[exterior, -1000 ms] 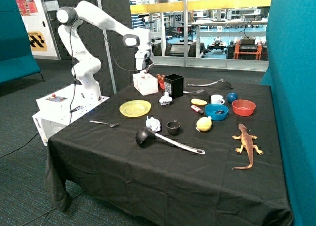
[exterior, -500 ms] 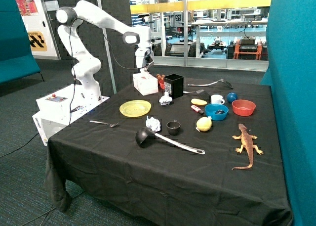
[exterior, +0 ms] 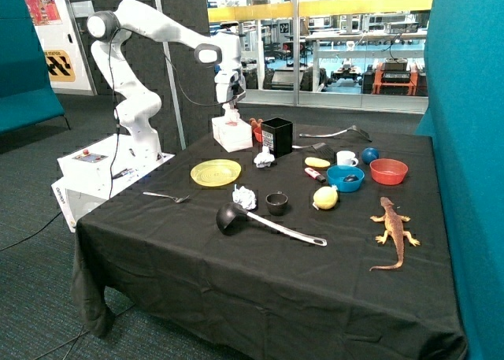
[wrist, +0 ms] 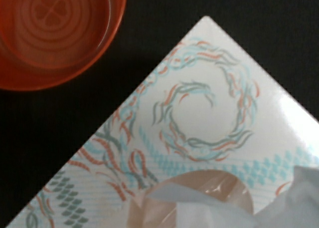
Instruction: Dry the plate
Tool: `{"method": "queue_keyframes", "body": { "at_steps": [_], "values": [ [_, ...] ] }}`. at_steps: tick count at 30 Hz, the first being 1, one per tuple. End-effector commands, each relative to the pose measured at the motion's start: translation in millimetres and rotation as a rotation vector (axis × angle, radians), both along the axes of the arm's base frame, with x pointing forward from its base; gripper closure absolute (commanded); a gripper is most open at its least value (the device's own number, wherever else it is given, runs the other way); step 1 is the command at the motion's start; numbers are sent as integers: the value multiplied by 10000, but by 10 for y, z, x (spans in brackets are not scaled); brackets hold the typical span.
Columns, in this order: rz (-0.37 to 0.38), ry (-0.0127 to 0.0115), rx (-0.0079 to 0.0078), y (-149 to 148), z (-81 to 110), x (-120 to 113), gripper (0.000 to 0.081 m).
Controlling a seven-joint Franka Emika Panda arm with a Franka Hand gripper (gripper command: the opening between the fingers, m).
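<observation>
Black cloth covers the table (exterior: pixel 236 297) that fills the lower and middle part of the outside frame. White Franka arm (exterior: pixel 157 29) reaches from the upper left of the frame; its gripper (exterior: pixel 230 108) hangs just above the white patterned tissue box (exterior: pixel 232 133) at the far edge of the cloth, left of centre. It is closed and has hold of the white tissue standing out of the box. Wrist view: top of the tissue box (wrist: pixel 199 133) with teal and orange swirl print, white tissue (wrist: pixel 239 208) standing out of the slot at the bottom of the frame, and an orange-red translucent round cup (wrist: pixel 55 33) in the upper left, close beside the box on the cloth. Flat round translucent yellow plastic plate (exterior: pixel 216 172) lies on the cloth in front of the box, apart from it, nothing on it. Metal fork (exterior: pixel 167 196) lies to the lower left of the plate. Crumpled white tissue ball (exterior: pixel 244 196) sits to the plate's lower right, next to a small black bowl (exterior: pixel 276 203) and a black ladle with a metal handle (exterior: pixel 264 222). Black square container (exterior: pixel 276 136) stands right of the tissue box. Blue bowl (exterior: pixel 345 178) and red bowl (exterior: pixel 389 171) sit toward the right of the frame, an orange toy lizard (exterior: pixel 394 228) below them.
</observation>
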State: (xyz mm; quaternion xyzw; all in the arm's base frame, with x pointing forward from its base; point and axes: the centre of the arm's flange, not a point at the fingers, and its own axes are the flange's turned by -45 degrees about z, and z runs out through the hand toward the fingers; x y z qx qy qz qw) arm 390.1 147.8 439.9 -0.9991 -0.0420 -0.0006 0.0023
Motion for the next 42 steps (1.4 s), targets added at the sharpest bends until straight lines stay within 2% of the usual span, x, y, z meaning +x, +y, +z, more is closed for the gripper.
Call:
{"method": "queue_keyframes", "body": {
  "at_steps": [1, 8, 9, 10, 11, 12, 21, 30, 32, 42],
  "values": [
    [-68, 11, -46, -121, 147, 79, 808],
    [-113, 11, -46, -406, 212, 172, 808],
    [-443, 12, -45, -451, 218, 193, 808],
    [-123, 11, -46, -492, 227, 205, 808],
    [-565, 12, -45, -540, 234, 237, 808],
    [14, 11, -46, -593, 232, 264, 808],
    [-18, 11, -46, -934, 277, 348, 808],
    [89, 10, -46, -1286, 194, 457, 808],
    [-156, 11, -46, -1369, 166, 488, 808],
    [200, 10, -46, -1748, 21, 594, 808]
  ]
}}
